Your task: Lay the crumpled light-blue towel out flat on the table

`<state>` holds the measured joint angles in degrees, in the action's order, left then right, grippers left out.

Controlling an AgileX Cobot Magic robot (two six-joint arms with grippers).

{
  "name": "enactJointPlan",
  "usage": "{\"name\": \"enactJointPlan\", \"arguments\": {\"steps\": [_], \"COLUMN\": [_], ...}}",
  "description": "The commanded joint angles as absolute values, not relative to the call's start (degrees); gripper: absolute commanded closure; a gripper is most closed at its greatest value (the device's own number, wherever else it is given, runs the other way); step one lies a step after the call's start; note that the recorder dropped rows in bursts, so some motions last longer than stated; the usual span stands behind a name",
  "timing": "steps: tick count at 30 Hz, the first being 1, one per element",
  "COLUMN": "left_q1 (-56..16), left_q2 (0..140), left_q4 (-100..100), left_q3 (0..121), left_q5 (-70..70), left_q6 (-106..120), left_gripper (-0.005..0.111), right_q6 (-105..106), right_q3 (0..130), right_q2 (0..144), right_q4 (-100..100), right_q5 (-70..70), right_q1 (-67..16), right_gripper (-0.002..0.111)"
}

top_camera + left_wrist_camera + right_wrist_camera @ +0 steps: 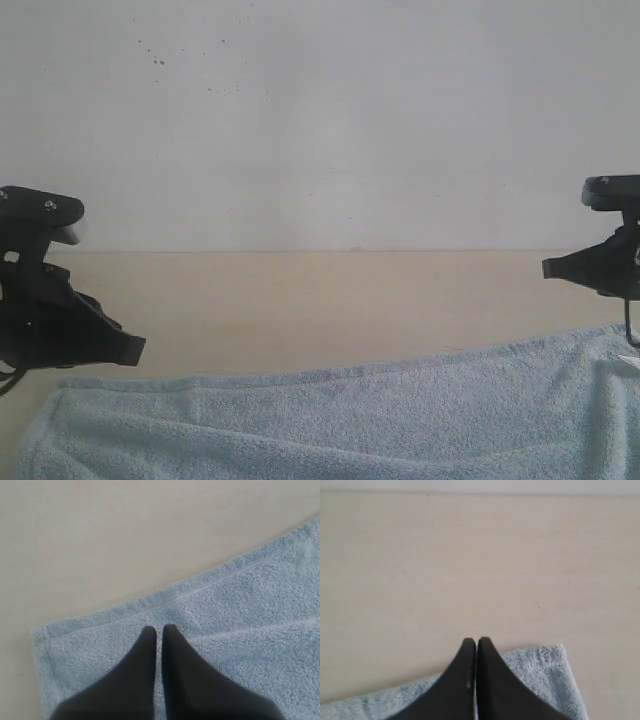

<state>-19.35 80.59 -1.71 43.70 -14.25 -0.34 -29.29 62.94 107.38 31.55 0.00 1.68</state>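
The light-blue towel (330, 425) lies spread out along the near part of the beige table (300, 300), its hemmed far edge running from left to right. My left gripper (135, 350) hovers at the towel's far left corner. In the left wrist view its jaws (160, 628) stand shut over the flat towel (240, 610), holding nothing. My right gripper (550, 268) hangs above the far right corner. In the right wrist view it (476, 641) is shut and empty, over the towel corner (545, 670) lying flat on the table (470, 555).
A white speckled wall (320, 120) rises behind the table's far edge. Bare table (100, 540) stretches beyond the towel's far hem. A thin dark cable (630, 330) hangs beside the right arm.
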Motion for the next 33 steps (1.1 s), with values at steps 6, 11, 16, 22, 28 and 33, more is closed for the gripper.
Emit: {"name": "enactJointPlan", "arguments": {"steps": [6, 11, 16, 22, 28, 33], "left_q1": [-19.9, -19.9, -19.9, -19.9, -19.9, -19.9], "left_q2": [94.57, 101.18, 104.7, 106.95, 110.11, 112.67], "left_q4": [-1.46, -1.27, -1.27, -1.27, -1.27, -1.27], "left_q3": [43.39, 43.39, 43.39, 43.39, 45.75, 48.28], "left_q5": [-5.45, 1.4, 5.65, 8.31, 7.74, 7.02], "left_q6": [1.86, 1.86, 1.86, 1.36, 1.02, 1.02], "left_gripper": [0.103, 0.103, 0.103, 0.103, 0.103, 0.103], "right_q6": [-38.16, -43.39, -43.16, -43.16, -43.16, -43.6], "right_q3": [49.68, 44.58, 40.4, 38.49, 38.49, 38.49], "right_q2": [90.89, 81.15, 72.62, 65.48, 61.19, 59.24], "right_q4": [30.65, 30.76, 30.88, 30.88, 30.88, 30.78], "right_q5": [-7.69, -7.15, -5.82, -5.26, -4.62, -3.63], "right_q1": [1.67, -0.17, -4.38, -9.35, -12.9, -14.68], "right_gripper": [0.108, 0.108, 0.108, 0.108, 0.108, 0.108]}}
